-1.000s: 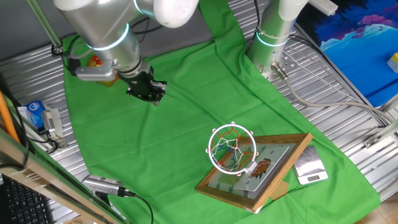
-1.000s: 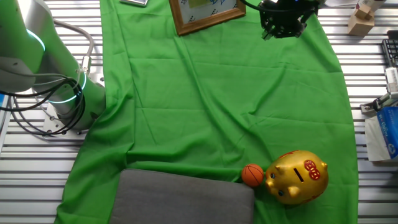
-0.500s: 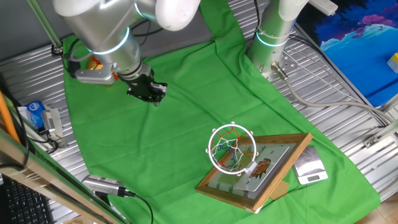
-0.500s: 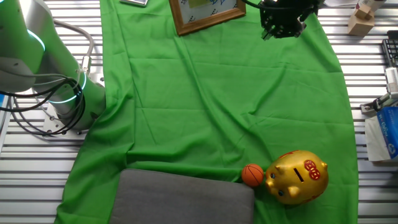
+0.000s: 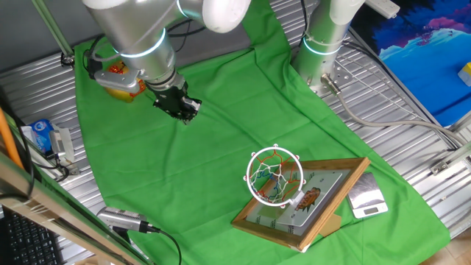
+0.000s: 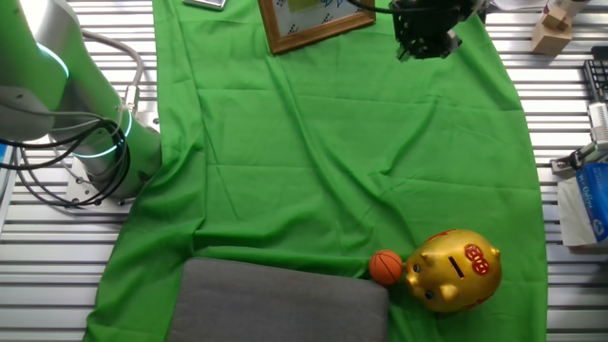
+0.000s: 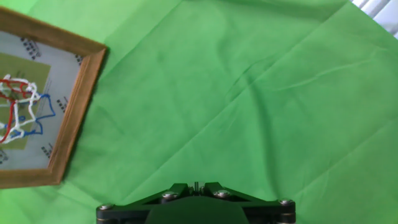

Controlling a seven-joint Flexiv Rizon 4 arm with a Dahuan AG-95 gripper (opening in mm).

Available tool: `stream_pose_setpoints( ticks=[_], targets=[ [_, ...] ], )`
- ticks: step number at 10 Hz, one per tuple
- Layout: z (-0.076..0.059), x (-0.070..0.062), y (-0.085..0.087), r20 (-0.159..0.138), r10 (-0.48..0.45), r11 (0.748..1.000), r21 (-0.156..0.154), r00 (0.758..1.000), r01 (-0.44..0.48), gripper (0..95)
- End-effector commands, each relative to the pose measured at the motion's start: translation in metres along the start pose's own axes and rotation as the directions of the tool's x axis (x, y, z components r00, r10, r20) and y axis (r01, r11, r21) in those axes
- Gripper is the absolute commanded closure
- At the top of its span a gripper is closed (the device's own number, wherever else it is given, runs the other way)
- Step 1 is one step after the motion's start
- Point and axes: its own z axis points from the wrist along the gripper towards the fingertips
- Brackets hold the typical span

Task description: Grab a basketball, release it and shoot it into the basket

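The gripper [image 5: 178, 107] hung over bare green cloth [image 6: 332, 161], holding nothing; its fingers were together. The basketball [image 6: 385, 267] lay well apart from it, touching the gold piggy bank [image 6: 453, 269]. Nearer the gripper stood the basket [image 5: 274, 175]. A grasp there risked nudging the bank and rolling the ball away.
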Motion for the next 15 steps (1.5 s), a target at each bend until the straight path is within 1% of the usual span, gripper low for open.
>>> stream_pose_setpoints(
  ticks=[1,3,6,7,8,9,10,11,13,15],
  targets=[
    [0.002,0.000,-0.003,-0.006,-0.038,0.999,0.002,0.999,0.038,95.0],
    [0.006,-0.002,-0.011,-0.004,-0.045,0.999,0.000,0.999,0.045,95.0],
    [0.018,-0.003,-0.040,0.004,-0.073,0.997,-0.011,0.997,0.073,95.0],
    [0.022,-0.004,-0.049,0.000,-0.083,0.997,-0.011,0.997,0.083,95.0],
    [0.024,-0.004,-0.054,-0.002,-0.093,0.996,-0.010,0.996,0.093,95.0],
    [0.031,-0.003,-0.065,0.000,-0.104,0.995,-0.009,0.995,0.104,95.0],
    [0.033,-0.003,-0.066,-0.008,-0.108,0.994,-0.004,0.994,0.108,95.0],
    [0.034,-0.003,-0.065,-0.026,-0.087,0.996,0.014,0.996,0.087,95.0],
    [0.036,-0.003,-0.063,-0.037,-0.064,0.998,0.026,0.997,0.065,95.0],
    [0.036,-0.002,-0.062,-0.046,-0.059,0.998,0.034,0.997,0.060,95.0]
  ],
)
